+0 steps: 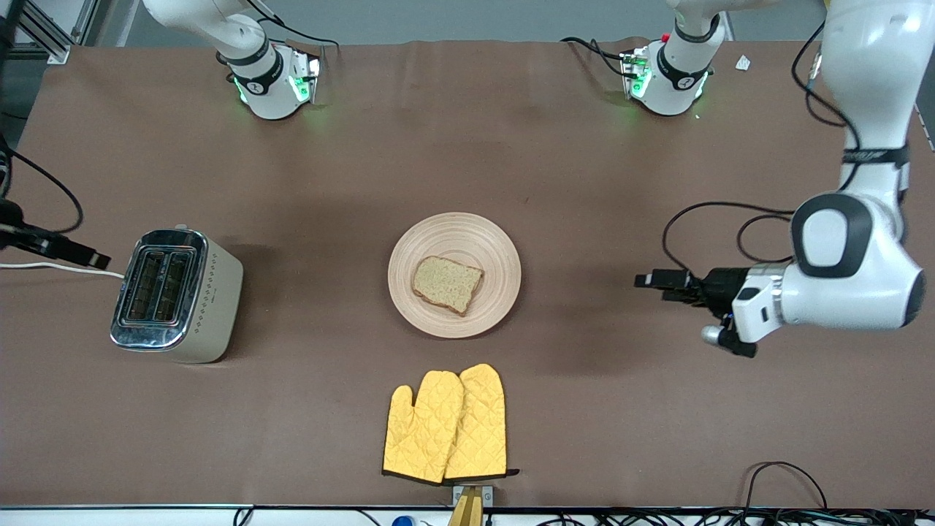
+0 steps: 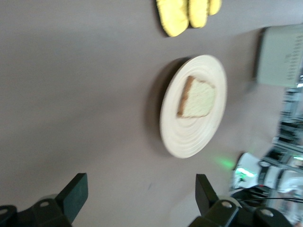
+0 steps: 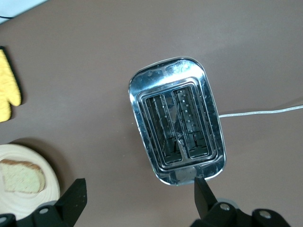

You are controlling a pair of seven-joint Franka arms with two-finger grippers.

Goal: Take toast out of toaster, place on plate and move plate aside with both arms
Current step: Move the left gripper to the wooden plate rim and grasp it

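Your toast (image 1: 447, 283) is lying on the plate (image 1: 482, 241); the left end effector (image 1: 661, 283) is hovering open over the worktop (image 1: 584, 168). Your right end effector (image 3: 137, 198) is hanging open over the toaster (image 3: 177, 120).

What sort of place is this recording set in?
Likely a robotics lab staged as a kitchen counter: a brown-covered table carries a toaster, a wooden plate holding toast, and yellow oven mitts.

A: Where's the toast (image 1: 447, 283)?
B: Flat on the plate (image 1: 454, 234), middle of the frame. Speckled tan slice, darker crust, turned a little askew.
A: And the plate?
B: Round, shallow, pale wood with ring grooves, resting level on the brown tabletop (image 1: 467, 146), just above frame center-bottom.
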